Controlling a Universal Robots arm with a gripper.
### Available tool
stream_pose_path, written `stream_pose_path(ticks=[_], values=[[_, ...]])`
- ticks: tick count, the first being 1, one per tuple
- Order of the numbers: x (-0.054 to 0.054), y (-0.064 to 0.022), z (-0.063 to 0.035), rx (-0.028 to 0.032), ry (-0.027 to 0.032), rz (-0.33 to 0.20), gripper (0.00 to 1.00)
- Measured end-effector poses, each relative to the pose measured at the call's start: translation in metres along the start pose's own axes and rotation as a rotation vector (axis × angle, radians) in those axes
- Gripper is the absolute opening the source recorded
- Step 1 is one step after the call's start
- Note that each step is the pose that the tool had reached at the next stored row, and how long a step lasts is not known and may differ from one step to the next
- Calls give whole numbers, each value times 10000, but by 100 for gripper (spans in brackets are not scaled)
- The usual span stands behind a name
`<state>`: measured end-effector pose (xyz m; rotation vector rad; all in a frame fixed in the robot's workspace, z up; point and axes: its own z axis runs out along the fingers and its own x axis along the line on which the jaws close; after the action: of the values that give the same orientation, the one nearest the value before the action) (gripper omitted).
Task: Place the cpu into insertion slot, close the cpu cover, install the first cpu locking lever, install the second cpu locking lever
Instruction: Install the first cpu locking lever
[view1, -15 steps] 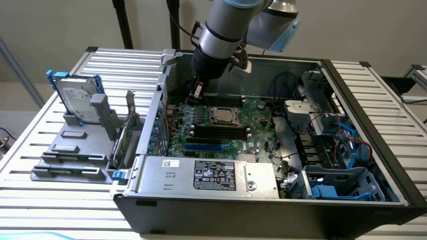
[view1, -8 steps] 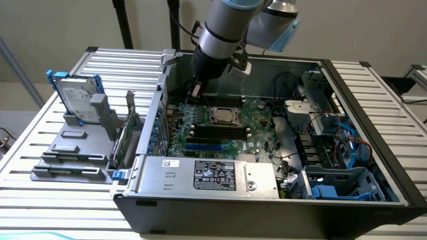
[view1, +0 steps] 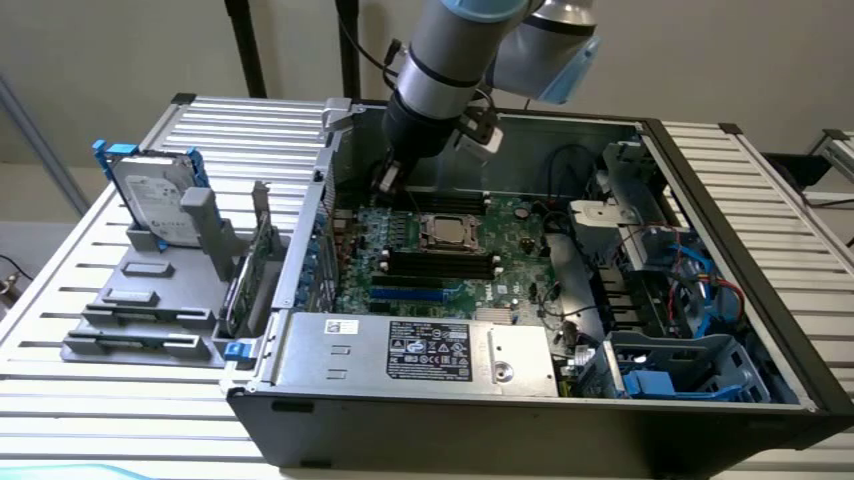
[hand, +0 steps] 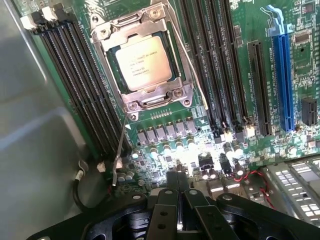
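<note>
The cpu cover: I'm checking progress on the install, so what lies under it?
Through the cut-out of the cpu cover the cpu shows, pale face up, lying flat. The frame hides the cpu's edges and whatever lies beneath the chip.

1. Table (view1: 80, 400): pale slatted top, bearing an open case (view1: 534, 440).
2. Hard drive (view1: 150, 195): upright on a grey stand (view1: 147, 300), at the exterior view's left, outside the case.
3. Silver box (view1: 414, 350): labelled, along the case's near edge.
4. Memory slots (hand: 82, 95): long, black, parallel.
5. Blue slot (hand: 283, 75): beside a shorter black slot (hand: 257, 87).

Print on the cpu (hand: 143, 62) is unreadably small — the gripper (hand: 178, 177) is partly cropped.
</note>
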<state>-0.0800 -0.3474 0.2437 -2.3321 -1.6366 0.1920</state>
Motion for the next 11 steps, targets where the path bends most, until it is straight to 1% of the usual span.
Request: stream_pose_path(ticks=[4,6,9,11], values=[[-1,-3,1,11,147,392,11],[-2,-5,2,24,238,554,11],[-4,-11,3,62,406,751,11],[-6,-15,4,98,538,854,11]])
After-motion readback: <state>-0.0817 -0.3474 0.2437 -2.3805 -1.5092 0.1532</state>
